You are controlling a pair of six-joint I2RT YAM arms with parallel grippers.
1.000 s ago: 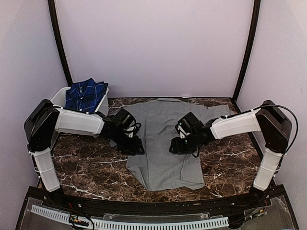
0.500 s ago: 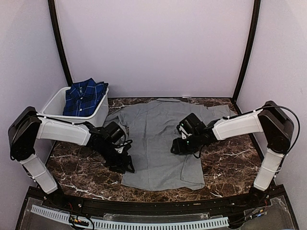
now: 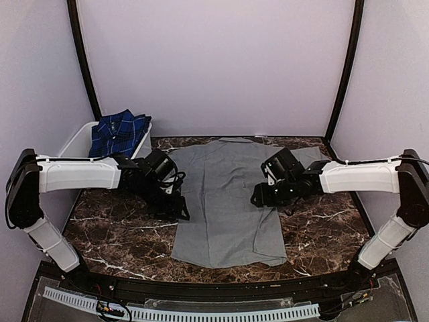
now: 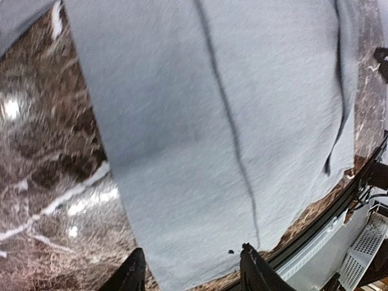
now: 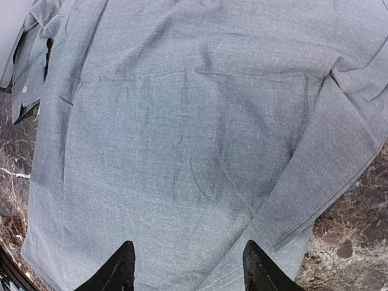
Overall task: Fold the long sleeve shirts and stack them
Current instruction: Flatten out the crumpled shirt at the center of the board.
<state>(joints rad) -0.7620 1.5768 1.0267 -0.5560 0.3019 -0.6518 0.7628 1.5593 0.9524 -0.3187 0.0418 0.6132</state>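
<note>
I read the left gripper [image 4: 193,273] released and empty; the grey shirt [image 3: 224,201] lies flat beneath, its side edge by the left finger. The right gripper [image 5: 188,270] is likewise spread over the cloth, with the folded sleeve off its right finger.

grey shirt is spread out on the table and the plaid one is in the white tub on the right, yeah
No: the white tub holding the plaid shirt sits at the back left, not the right; the top external view shows it. The grey shirt is spread out on the table.
</note>
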